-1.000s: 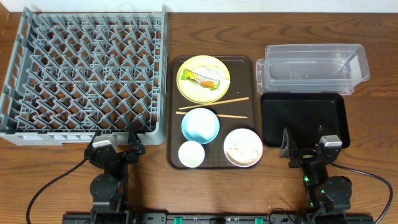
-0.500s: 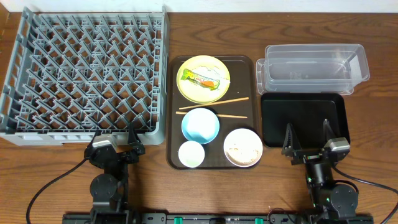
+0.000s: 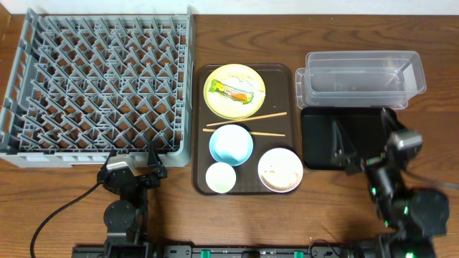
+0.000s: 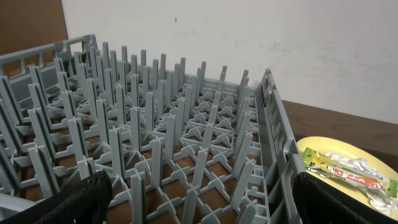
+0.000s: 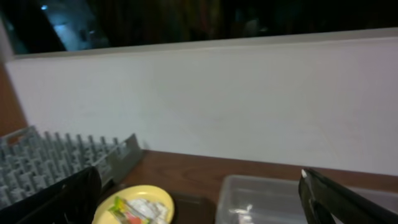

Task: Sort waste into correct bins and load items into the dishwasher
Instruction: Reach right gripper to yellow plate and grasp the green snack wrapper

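Grey pegged plastic rack [image 3: 100,82], round yellow-green plate [image 3: 247,75], crinkled wrapper [image 3: 232,92], left claw [image 4: 202,205] and right claw [image 3: 362,134] apart.

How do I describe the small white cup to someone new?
Find the brown serving tray mid-table. The small white cup sits in its near-left corner, beside the light blue bowl. It is the smallest round dish there.
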You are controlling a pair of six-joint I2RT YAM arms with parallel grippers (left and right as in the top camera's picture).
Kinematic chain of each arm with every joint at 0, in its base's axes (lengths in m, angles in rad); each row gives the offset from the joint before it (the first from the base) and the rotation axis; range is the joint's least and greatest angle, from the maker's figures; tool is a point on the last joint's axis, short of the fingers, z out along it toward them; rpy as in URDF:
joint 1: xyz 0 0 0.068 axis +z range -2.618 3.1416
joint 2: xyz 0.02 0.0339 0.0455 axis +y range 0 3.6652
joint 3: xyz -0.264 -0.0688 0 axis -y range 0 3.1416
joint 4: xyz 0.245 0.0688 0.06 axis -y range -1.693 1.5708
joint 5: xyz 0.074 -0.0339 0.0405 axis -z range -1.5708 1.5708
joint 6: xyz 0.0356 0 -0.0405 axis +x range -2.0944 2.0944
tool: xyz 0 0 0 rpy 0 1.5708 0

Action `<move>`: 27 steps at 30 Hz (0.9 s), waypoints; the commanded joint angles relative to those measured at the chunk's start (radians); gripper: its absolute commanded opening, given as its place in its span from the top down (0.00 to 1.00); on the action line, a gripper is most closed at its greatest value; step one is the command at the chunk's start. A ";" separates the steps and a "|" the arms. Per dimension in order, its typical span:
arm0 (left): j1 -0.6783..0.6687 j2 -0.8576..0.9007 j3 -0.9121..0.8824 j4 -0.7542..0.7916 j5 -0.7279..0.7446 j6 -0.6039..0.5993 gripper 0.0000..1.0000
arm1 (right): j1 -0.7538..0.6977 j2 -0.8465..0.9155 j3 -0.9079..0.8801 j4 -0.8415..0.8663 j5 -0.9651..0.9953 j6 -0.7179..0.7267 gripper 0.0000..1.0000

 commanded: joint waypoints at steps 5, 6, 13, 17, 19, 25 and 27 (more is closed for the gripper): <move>0.004 -0.006 -0.018 -0.041 -0.010 0.008 0.06 | 0.011 0.338 0.340 -0.132 -0.194 -0.023 0.01; 0.004 -0.006 -0.018 -0.041 -0.010 0.008 0.06 | 0.011 0.386 0.390 -0.157 -0.212 -0.023 0.01; 0.004 -0.006 -0.018 -0.041 -0.010 0.008 0.06 | 0.018 0.729 0.769 -0.401 -0.336 -0.023 0.01; 0.004 -0.006 -0.018 -0.041 -0.010 0.008 0.06 | 0.060 0.914 0.987 -0.575 -0.357 -0.029 0.01; 0.004 -0.006 -0.018 -0.041 -0.010 0.008 0.06 | 0.096 1.006 1.098 -0.661 -0.357 -0.064 0.01; 0.004 -0.006 -0.018 -0.041 -0.010 0.008 0.06 | 0.184 1.255 1.404 -0.917 -0.330 -0.148 0.01; 0.004 -0.006 -0.018 -0.041 -0.010 0.008 0.06 | 0.203 1.329 1.482 -0.991 -0.306 -0.175 0.01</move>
